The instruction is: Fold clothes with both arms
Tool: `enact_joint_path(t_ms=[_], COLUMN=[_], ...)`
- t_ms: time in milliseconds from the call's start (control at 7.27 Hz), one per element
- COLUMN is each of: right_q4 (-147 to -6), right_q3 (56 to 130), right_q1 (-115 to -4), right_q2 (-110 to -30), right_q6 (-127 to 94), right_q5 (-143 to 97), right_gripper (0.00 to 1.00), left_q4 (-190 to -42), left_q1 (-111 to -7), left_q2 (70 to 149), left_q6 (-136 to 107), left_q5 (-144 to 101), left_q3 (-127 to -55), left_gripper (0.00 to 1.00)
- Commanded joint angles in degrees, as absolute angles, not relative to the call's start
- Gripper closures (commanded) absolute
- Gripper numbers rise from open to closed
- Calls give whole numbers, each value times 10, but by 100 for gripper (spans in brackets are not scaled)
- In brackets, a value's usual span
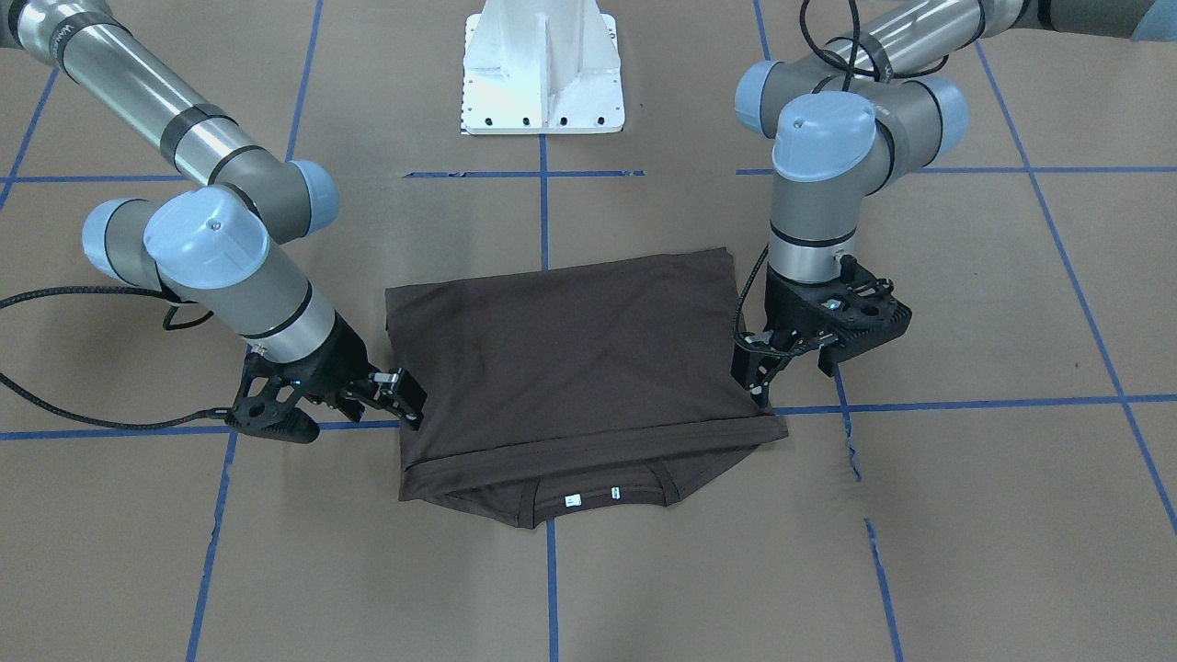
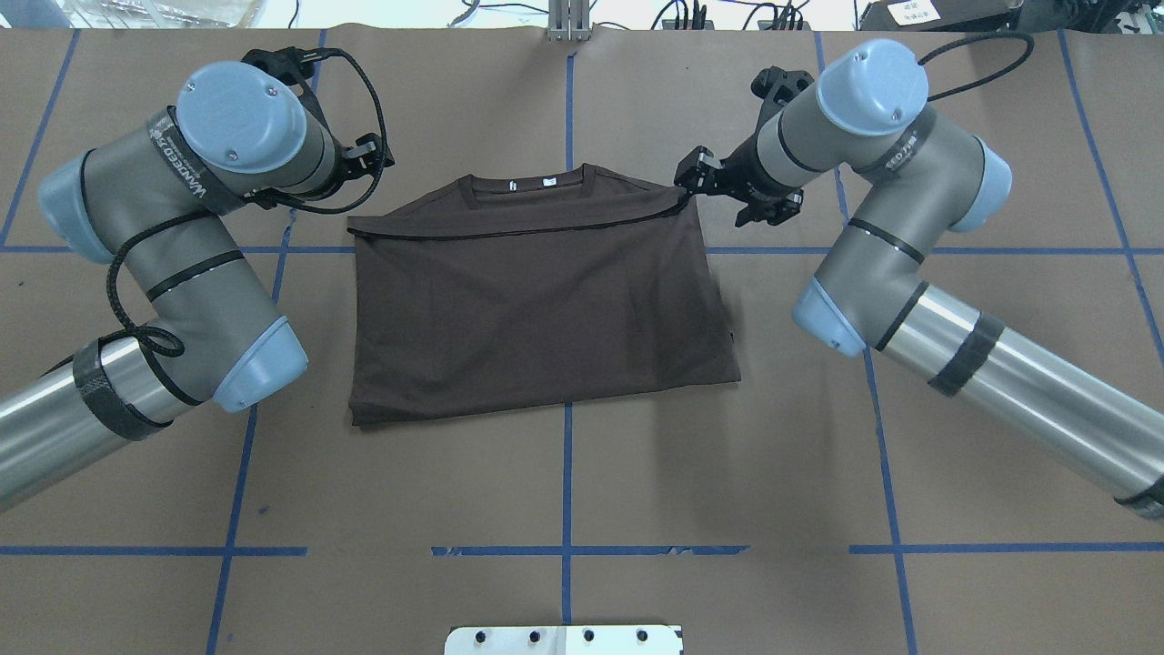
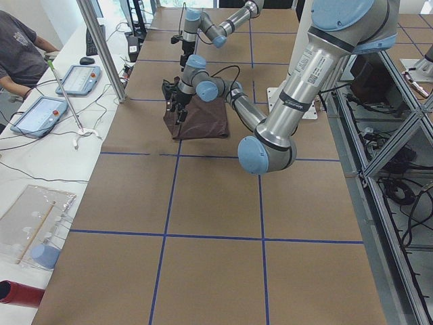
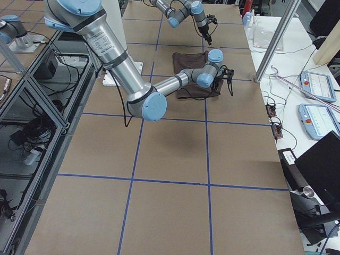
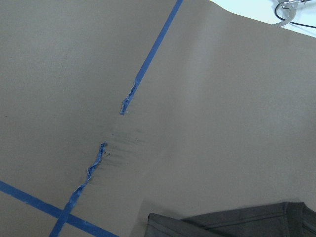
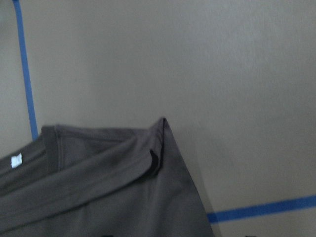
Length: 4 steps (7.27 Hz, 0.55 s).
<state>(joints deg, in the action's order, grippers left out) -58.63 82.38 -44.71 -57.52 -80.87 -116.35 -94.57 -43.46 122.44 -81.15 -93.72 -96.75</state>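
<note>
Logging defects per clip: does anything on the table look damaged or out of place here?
Yes: the blue tape line beside the left gripper is torn and crumpled, with scuffed brown paper around the gap. The T-shirt lies folded, unremarkable.

Dark brown T-shirt (image 2: 536,309), darker collar (image 1: 529,506), small white tags (image 1: 572,500), tan-brown worktop (image 2: 727,473), blue tape grid (image 2: 566,473), grey left arm (image 2: 182,273) and right arm (image 2: 909,264), light blue joint caps

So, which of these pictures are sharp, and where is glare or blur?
Right wrist view: soft and dim, the dark grey-brown thin T-shirt has no crisp edges. Front-facing view: the white base pedestal is glaring, overexposed. Overhead view: sharp, even light. Left wrist view: sharp enough, the torn blue tape line shows clearly.
</note>
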Motion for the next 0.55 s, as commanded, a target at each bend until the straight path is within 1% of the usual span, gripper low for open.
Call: enact_joint_path(t_ms=[0,138,413], right_q4=[-619,-657,-670], right_q3=[930,953,952], right_q1=[-373,-339,-323], right_q2=[-654,-663,-661], right_q6=[-829,-829,-828], right_q5=[-1112,-1086,-1075], right_gripper=[0,0,0], left_q4=[-925,-917,-882], left_q1=[-432,-432,-431], left_q2=[1223,1223,1227], left_q6=[-817,-820,-824], left_q5=[-938,-935,-933], left_q3=[-1011,-1019,-1040], left_gripper=[0,0,0])
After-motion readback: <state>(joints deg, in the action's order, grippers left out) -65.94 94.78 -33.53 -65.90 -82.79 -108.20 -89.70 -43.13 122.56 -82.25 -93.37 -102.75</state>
